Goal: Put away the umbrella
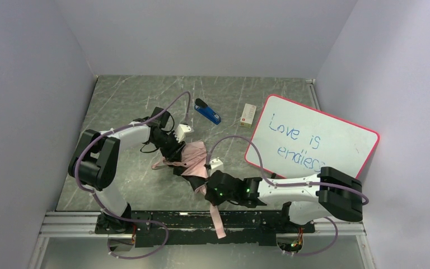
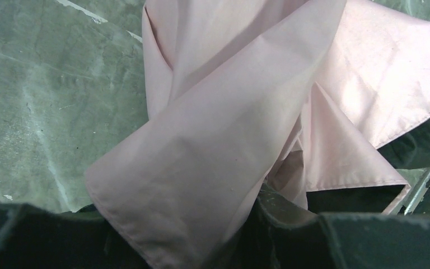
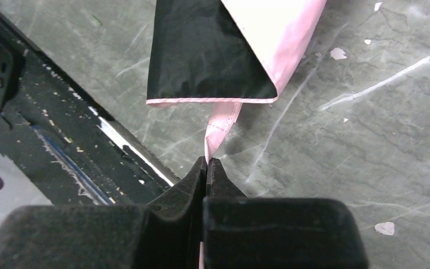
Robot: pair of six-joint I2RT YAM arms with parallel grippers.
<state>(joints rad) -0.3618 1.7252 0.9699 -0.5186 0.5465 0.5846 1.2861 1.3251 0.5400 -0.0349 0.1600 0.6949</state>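
The umbrella (image 1: 192, 158) lies crumpled at the middle of the table, pale pink outside and black inside. My left gripper (image 1: 172, 152) is at its left side. In the left wrist view the pink fabric (image 2: 229, 112) covers the middle and right of the frame and runs down between my fingers (image 2: 364, 241), which close on the bundle. My right gripper (image 1: 208, 190) is at the umbrella's near end. In the right wrist view it (image 3: 207, 162) is shut on the thin pink strap (image 3: 222, 124), below a black-lined fold of fabric (image 3: 201, 50). The strap's loose end (image 1: 218, 221) hangs over the near rail. The handle is hidden.
A blue-and-black stapler (image 1: 208, 112) and a small white box (image 1: 248, 115) lie behind the umbrella. A red-framed whiteboard (image 1: 313, 140) with writing leans at the right. The black mounting rail (image 1: 162, 221) runs along the near edge and also shows in the right wrist view (image 3: 45, 129).
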